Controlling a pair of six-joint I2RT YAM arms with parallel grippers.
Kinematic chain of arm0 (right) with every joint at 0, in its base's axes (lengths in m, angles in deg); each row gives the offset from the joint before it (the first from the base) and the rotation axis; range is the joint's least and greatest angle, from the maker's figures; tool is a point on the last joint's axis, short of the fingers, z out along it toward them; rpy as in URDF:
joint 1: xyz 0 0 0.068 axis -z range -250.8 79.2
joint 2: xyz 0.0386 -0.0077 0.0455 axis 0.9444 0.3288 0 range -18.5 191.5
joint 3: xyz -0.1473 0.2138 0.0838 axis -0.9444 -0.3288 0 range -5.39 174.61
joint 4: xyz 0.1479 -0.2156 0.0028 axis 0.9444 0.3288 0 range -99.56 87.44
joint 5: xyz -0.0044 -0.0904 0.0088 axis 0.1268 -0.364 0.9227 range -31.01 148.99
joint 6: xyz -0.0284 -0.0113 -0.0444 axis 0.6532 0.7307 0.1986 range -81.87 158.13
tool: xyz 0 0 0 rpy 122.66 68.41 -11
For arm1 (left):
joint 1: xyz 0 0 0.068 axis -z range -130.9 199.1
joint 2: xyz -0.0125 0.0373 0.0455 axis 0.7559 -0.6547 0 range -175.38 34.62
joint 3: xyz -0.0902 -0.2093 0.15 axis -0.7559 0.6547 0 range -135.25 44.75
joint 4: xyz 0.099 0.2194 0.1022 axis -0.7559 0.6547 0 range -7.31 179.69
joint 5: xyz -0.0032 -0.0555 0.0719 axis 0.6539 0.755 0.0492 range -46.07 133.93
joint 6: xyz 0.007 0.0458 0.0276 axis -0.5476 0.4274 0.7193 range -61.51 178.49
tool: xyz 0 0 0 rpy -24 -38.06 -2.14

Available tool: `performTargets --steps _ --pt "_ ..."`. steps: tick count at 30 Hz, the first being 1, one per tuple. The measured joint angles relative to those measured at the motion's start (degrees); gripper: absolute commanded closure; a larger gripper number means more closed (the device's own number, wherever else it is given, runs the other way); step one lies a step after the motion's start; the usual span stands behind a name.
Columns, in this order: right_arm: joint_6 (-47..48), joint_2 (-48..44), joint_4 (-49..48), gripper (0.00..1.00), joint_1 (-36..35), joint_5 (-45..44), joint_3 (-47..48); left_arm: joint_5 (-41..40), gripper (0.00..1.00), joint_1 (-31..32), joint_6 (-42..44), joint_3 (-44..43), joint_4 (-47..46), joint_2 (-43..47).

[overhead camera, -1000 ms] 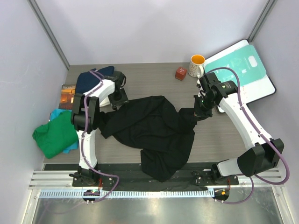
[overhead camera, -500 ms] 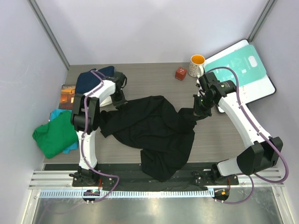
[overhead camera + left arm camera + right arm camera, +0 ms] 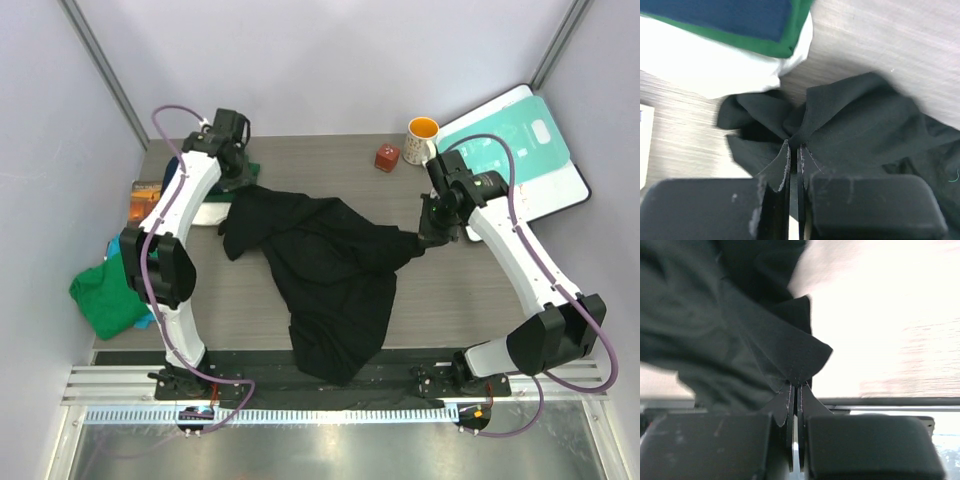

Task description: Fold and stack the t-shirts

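Left gripper [image 3: 794, 150] pinched shut on a bunched edge of the black t-shirt [image 3: 330, 270], right gripper [image 3: 796, 385] clamped on the opposite end. The cloth's strung between them, long axis left to right across the table [image 3: 320, 165], its slack trailing toward the near edge. Each arm owns an end, so pulling apart looks like the call

Robot lab cell, plain wall panels [image 3: 330, 60], alu mounting rail [image 3: 100, 385]

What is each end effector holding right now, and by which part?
Both hold the black t-shirt. The left end effector pinches a bunched fold at its far-left edge; the right end effector pinches a fold at its right edge.
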State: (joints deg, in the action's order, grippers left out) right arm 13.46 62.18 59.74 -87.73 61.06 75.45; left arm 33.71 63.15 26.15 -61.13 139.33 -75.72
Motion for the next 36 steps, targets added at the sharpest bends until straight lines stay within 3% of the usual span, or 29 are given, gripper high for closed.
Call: performTargets --steps 1,5,10,17,18,19,20,21,23,36 --pt "-0.94 -0.07 -0.28 0.99 0.35 -4.63 1.53 -0.79 1.00 -0.85 0.07 -1.31 0.98 2.80" --pt "-1.66 -0.13 -0.37 0.99 2.73 -9.64 5.16 -1.64 0.93 -2.54 0.11 -4.20 4.13 4.20" --pt "-1.97 -0.90 -3.28 0.99 9.73 -17.11 14.97 -1.73 1.00 -7.76 1.44 -2.49 6.10 7.34" --pt "-0.39 -1.18 -5.44 0.99 10.88 -16.13 26.84 2.36 1.00 -12.24 3.91 4.46 6.84 15.63" --pt "-0.33 -1.16 -5.38 0.99 10.97 -15.58 27.93 2.84 0.93 -12.33 4.28 5.03 6.64 16.57" --pt "-0.28 -1.16 -5.40 0.99 11.02 -15.13 28.68 3.54 0.69 -12.35 4.52 5.84 6.40 17.57" --pt "-0.20 -1.16 -5.38 0.99 11.06 -14.56 29.64 4.37 0.58 -12.37 4.76 6.78 6.10 18.62" --pt "-0.11 -1.18 -5.38 0.99 11.06 -14.23 30.25 5.07 0.48 -12.39 5.40 7.82 5.68 19.67" --pt "0.26 -1.18 -5.33 0.99 11.15 -13.62 31.58 6.03 0.41 -12.59 5.97 9.57 5.22 21.14" --pt "0.85 -1.22 -3.93 0.99 11.58 -9.14 28.59 12.94 0.37 -13.09 5.79 24.22 1.73 19.10"
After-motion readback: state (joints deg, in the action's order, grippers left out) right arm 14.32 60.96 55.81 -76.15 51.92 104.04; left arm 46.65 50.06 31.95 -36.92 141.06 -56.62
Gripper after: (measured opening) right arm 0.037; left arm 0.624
